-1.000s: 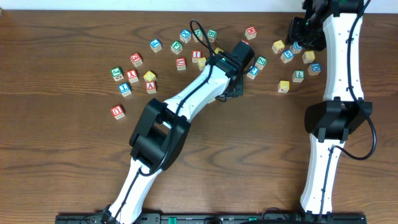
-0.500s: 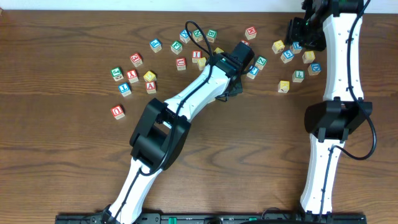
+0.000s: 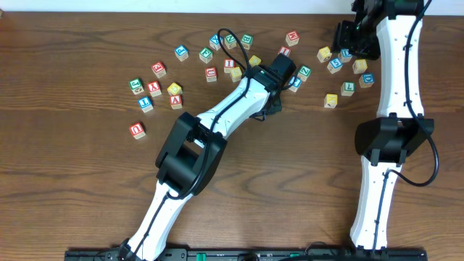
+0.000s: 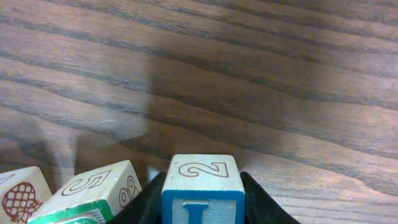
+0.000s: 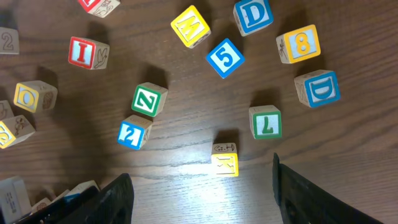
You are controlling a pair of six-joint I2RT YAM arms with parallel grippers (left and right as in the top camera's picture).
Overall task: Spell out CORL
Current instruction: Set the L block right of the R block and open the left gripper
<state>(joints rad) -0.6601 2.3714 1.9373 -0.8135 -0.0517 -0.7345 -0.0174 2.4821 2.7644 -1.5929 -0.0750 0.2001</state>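
Note:
In the left wrist view my left gripper (image 4: 202,205) is slightly open around a blue-framed cube (image 4: 202,177). Its front shows a blue letter cut off by the frame edge, and its top shows a 2. From overhead, the jaws and this cube are hidden under the left wrist (image 3: 278,71). My right gripper (image 5: 202,190) is open and empty, high above the right cluster. A yellow cube (image 5: 224,158) lies between its fingers' line of sight. Another yellow cube with an O (image 5: 34,95) lies far left. No green R can be read in any view.
A cube marked 5 (image 4: 93,190) touches the left finger's side. Under the right gripper lie a green cube (image 5: 265,121), blue D (image 5: 318,88), yellow 8 (image 5: 300,43), blue 5 (image 5: 224,57), green Z (image 5: 149,99) and blue 2 (image 5: 134,132). Several more cubes (image 3: 154,88) lie scattered at far left.
The left arm has shifted slightly. The right arm and the loose cubes have not moved.

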